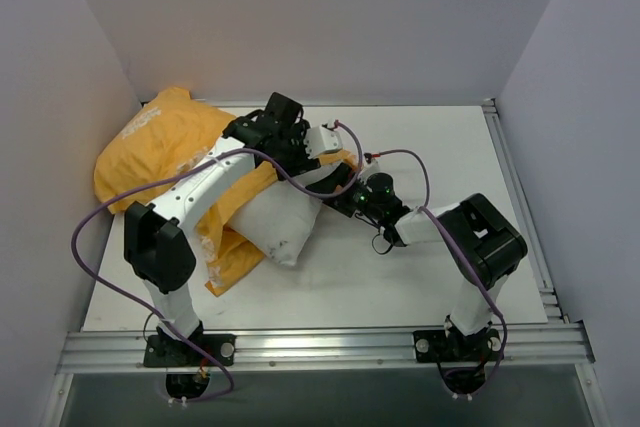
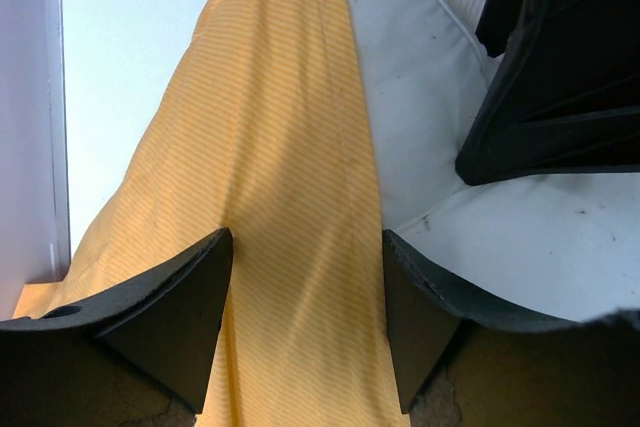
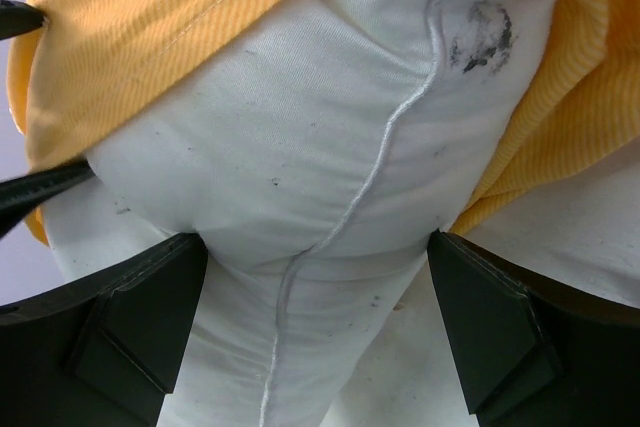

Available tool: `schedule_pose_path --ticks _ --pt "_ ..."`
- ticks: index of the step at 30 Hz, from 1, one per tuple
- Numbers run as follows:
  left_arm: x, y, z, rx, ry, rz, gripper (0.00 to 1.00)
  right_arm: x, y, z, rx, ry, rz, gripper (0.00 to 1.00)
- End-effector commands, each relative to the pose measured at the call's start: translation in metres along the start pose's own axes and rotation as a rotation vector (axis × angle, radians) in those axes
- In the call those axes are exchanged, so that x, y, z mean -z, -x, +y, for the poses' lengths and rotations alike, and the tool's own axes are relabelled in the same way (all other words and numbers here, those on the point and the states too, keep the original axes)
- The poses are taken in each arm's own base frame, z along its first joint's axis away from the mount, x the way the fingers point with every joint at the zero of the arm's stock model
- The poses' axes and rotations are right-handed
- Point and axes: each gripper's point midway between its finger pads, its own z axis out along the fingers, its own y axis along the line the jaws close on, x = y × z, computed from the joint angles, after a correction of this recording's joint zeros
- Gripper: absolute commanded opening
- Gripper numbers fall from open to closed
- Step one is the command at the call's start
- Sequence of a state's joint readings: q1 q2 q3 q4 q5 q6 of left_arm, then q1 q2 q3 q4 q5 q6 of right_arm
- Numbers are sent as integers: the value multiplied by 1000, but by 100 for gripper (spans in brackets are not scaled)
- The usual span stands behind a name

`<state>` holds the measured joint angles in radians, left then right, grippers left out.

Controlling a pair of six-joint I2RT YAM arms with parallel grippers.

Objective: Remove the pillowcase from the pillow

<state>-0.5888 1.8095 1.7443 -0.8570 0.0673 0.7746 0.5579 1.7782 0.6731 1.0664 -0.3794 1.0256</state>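
The orange-yellow pillowcase (image 1: 160, 147) lies bunched at the table's left, and the white pillow (image 1: 280, 225) pokes out of its open end toward the middle. My left gripper (image 1: 322, 147) reaches over the case's opening. In the left wrist view a thick fold of pillowcase (image 2: 280, 127) fills the gap of the left gripper (image 2: 305, 239), touching both fingers, with the pillow (image 2: 420, 77) beside it. My right gripper (image 1: 345, 195) is open. In the right wrist view the right gripper (image 3: 318, 239) straddles the bare end of the pillow (image 3: 300, 127), below the hem of the pillowcase (image 3: 150, 7).
Grey walls (image 1: 60, 67) close in the white table (image 1: 420, 267) on the left, back and right. A metal rail (image 1: 330, 347) runs along the near edge by the arm bases. Purple cables (image 1: 90, 247) loop off both arms. The right gripper's black body (image 2: 560, 77) shows close beside the left gripper.
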Motion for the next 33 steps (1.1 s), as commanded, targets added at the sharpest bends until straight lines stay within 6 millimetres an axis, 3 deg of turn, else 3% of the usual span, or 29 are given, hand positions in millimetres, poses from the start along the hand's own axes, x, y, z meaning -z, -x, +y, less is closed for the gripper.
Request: schedule_pose_path --ticks 1,8,11,13,15,22,25,27,28,29,30,31,32,33 --pt "44 14 47 0 162 -68 68 -5 6 21 24 57 -15 98" --pt "41 5 50 3 164 -39 57 -7 6 22 32 58 -11 97" --pt "41 7 50 0 168 -46 37 -9 6 23 36 61 -8 97" --pt "42 10 50 5 173 -54 4 -12 8 27 39 66 -11 98" --pt "45 17 51 38 191 -80 2 -16 7 32 41 74 -8 99" --pt "58 45 38 90 172 -188 2 -32 38 68 28 156 -99 100" --pt "59 52 28 104 140 -217 2 -48 33 55 14 105 -92 100" --pt "57 53 26 124 127 -223 2 -58 32 56 6 117 -84 90" --pt "57 54 25 130 125 -224 2 -66 23 43 -8 113 -62 83" --pt "57 55 25 136 124 -226 2 -71 21 46 -23 142 -52 57" --pt "57 54 25 140 123 -226 2 -72 18 54 -58 193 -32 39" --pt "56 54 26 143 125 -224 2 -77 11 45 -83 194 -17 24" --pt "55 53 28 156 131 -223 2 -76 10 45 -103 210 -19 0" --pt "54 51 31 164 138 -218 2 -73 8 45 -117 227 -27 0"
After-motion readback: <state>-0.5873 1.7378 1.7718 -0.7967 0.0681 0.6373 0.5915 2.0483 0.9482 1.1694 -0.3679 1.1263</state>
